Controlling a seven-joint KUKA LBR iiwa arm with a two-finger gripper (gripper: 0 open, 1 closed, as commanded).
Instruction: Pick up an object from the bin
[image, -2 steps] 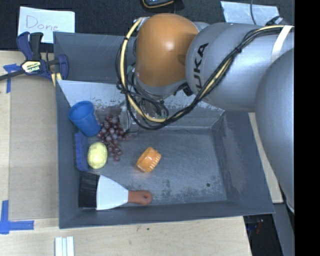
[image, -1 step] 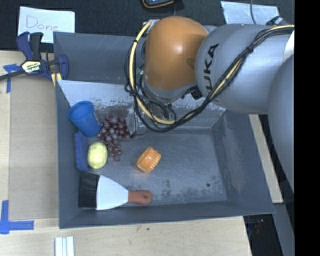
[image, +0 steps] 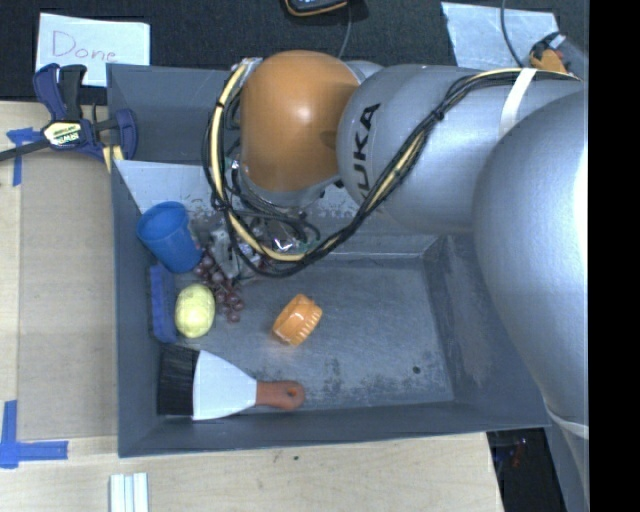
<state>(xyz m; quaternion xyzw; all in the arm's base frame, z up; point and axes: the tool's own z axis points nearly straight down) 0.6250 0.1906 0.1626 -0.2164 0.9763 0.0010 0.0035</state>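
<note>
At the bin's (image: 400, 340) left, the arm (image: 440, 150) hangs over grapes (image: 228, 292), beside a cup (image: 168, 236) and a lemon (image: 195, 311). Its grip cannot be told.

We look down on the grey bin (image: 400, 325) from above (slightly from one side), quite near; the arm (image: 450, 130) reaches in from the right.

Blue cup (image: 168, 236), yellow lemon (image: 195, 311), orange ridged piece (image: 297, 320), black-bristled white brush (image: 215, 386).
</note>
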